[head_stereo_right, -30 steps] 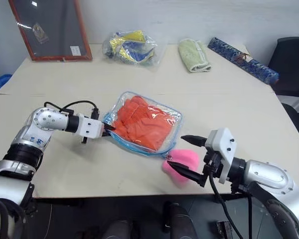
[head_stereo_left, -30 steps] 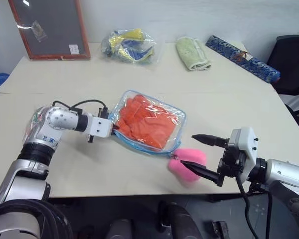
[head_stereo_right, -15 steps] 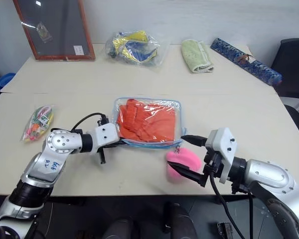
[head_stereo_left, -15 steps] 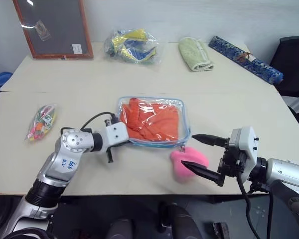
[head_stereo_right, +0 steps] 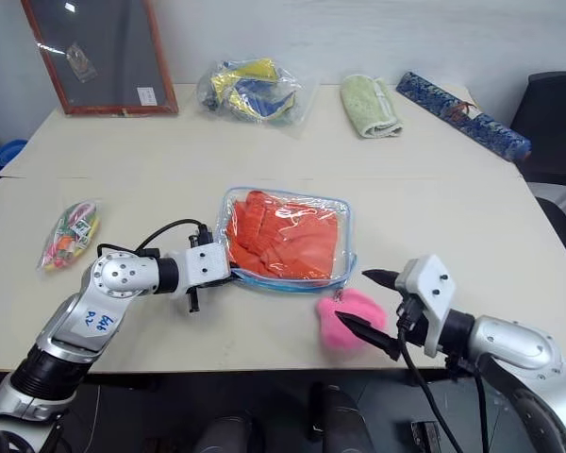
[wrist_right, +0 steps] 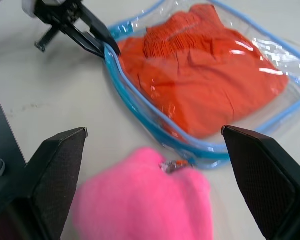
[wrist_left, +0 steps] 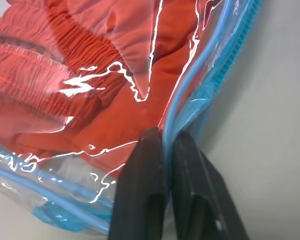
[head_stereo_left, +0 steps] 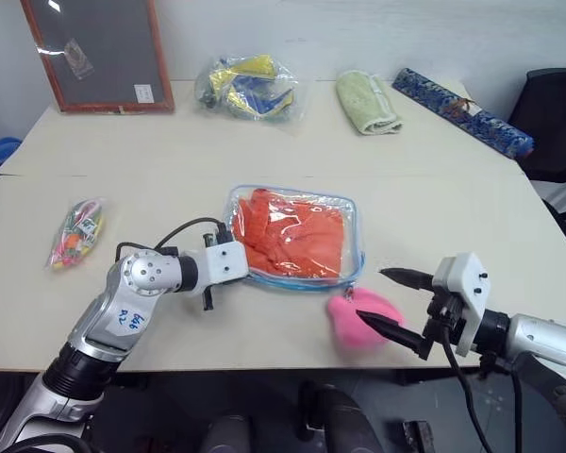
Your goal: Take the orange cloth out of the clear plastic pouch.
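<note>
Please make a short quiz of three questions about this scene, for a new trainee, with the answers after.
1. True or false: the orange cloth is already out of the clear plastic pouch.
2. What does the left gripper pinch? A) the pink pompom B) the pouch's blue edging C) the green towel
3. Which thing lies between the open fingers of the right gripper?

Key
1. False: it lies inside the pouch.
2. B: its fingers are closed on the blue edging at the pouch's corner.
3. The pink pompom, attached to the pouch near its blue edge.
</note>
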{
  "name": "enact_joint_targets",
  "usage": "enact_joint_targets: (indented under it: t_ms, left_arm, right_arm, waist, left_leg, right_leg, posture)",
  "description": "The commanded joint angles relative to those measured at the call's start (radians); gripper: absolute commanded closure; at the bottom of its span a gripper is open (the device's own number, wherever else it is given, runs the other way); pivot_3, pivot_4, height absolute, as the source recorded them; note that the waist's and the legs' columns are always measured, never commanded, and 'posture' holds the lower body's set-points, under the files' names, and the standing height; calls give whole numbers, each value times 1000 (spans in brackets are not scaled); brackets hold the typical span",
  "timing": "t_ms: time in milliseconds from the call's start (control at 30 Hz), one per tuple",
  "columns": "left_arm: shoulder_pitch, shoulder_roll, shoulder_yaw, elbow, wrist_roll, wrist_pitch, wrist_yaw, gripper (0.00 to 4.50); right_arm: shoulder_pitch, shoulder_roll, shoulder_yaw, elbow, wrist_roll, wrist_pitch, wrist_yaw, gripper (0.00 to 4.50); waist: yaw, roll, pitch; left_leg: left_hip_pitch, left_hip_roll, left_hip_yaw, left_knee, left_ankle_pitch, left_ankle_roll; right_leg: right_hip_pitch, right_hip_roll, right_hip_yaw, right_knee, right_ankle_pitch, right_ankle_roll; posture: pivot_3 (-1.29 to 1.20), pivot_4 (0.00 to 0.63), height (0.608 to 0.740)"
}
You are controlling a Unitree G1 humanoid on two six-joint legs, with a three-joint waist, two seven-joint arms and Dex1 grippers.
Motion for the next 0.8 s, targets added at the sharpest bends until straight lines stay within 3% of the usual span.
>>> enact_joint_targets:
  t_ms: [33, 133, 233, 467, 567, 800]
  left_arm:
    - [-4, -19, 64, -8, -76, 62, -6, 2584]
    - [-11, -11, 106, -24, -160, 102, -56, 1729]
    - [-11, 21, 199, -48, -321, 147, -160, 1729]
    - [-15, 99, 270, -49, -491, 146, -287, 1729]
    - [-24, 110, 263, -47, -507, 128, -294, 1666]
    - [-58, 97, 244, -72, -559, 139, -288, 1666]
  right_arm:
    - [52, -9, -55, -34, 0, 17, -16, 0]
    - [93, 4, -75, -38, 14, 26, -26, 0]
    - [150, 27, -83, -26, 11, 15, -25, 0]
    - [243, 63, -37, 49, -39, -56, 39, 0]
    - [248, 105, 4, 100, -74, -106, 48, 633]
    - [260, 130, 33, 149, -123, -192, 95, 3001]
  waist:
    - [0, 0, 0]
    - [-2, 0, 0]
    - [-2, 0, 0]
    - [-1, 0, 0]
    - [-1, 0, 0]
    - [-1, 0, 0]
  left_leg:
    - [0, 0, 0, 0, 0, 0]
    - [0, 0, 0, 0, 0, 0]
    - [0, 1, 0, 0, 0, 0]
    - [0, 0, 0, 0, 0, -1]
    - [1, -1, 0, 0, 0, -1]
    - [1, -1, 0, 0, 0, -1]
  right_leg:
    - [0, 0, 0, 0, 0, 0]
    - [0, 0, 0, 0, 0, 0]
    - [0, 1, 0, 0, 0, 0]
    - [0, 1, 0, 0, 0, 0]
    - [0, 1, 1, 0, 0, 0]
    - [0, 1, 2, 1, 0, 0]
  posture:
    - [0, 150, 740]
    - [0, 150, 740]
    - [0, 150, 740]
    - [0, 150, 740]
    - [0, 150, 740]
    - [0, 150, 740]
